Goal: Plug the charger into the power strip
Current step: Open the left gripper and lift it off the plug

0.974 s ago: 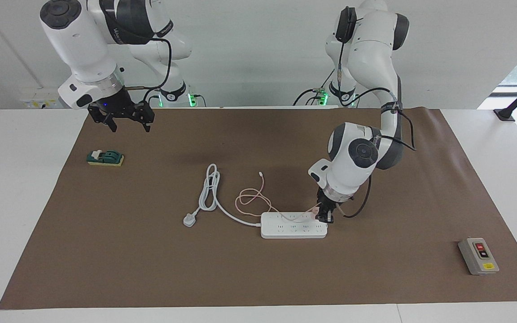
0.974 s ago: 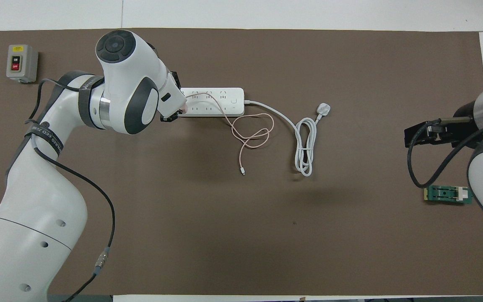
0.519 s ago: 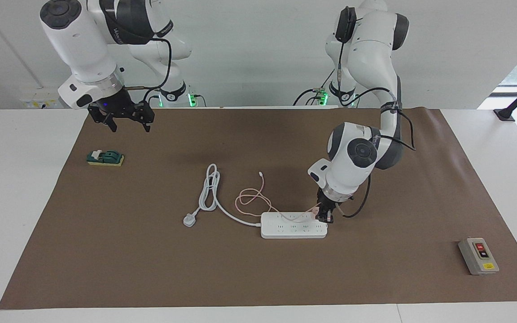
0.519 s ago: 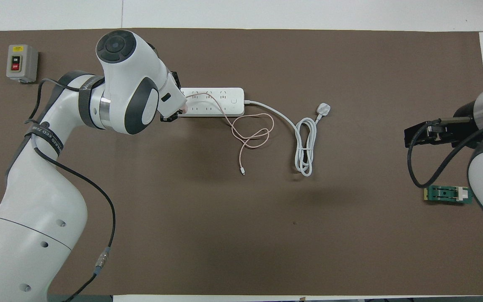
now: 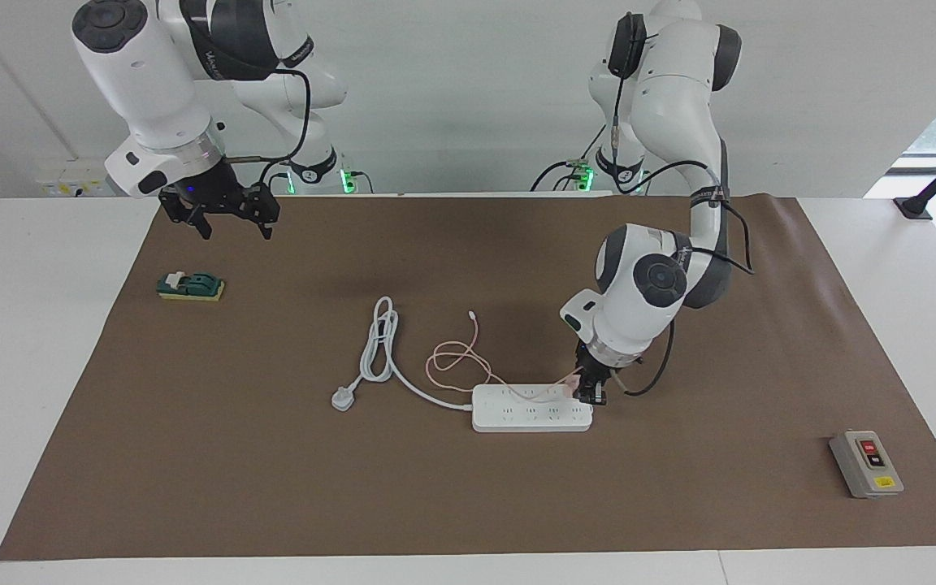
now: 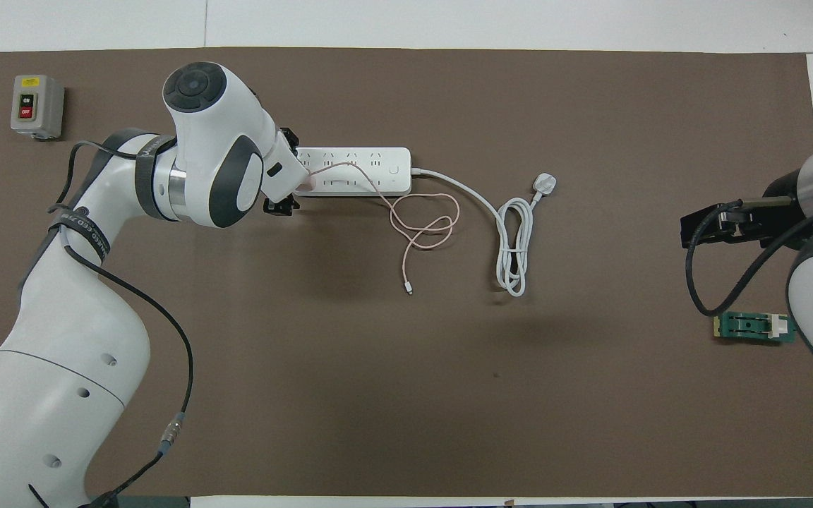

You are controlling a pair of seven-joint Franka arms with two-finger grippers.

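Your left tool (image 5: pixel 590 393) stands at the charger (image 5: pixel 572 384) on the power strip's (image 5: pixel 531 409) end, whether still pinching I cannot tell, perhaps seating it; your right tool (image 5: pixel 228 218), spread, waits well apart.

My two arms are glossy white shells with dark grey bands at the joints, each round joint cap dark grey with a ringed face, and small round screw recesses dot my left arm's base segment in the overhead view. A black cable runs along each arm, strapped down by a black band with white lettering. My left gripper (image 5: pixel 590 396) and right gripper (image 5: pixel 224 218) are black, and green lights glow at my bases.
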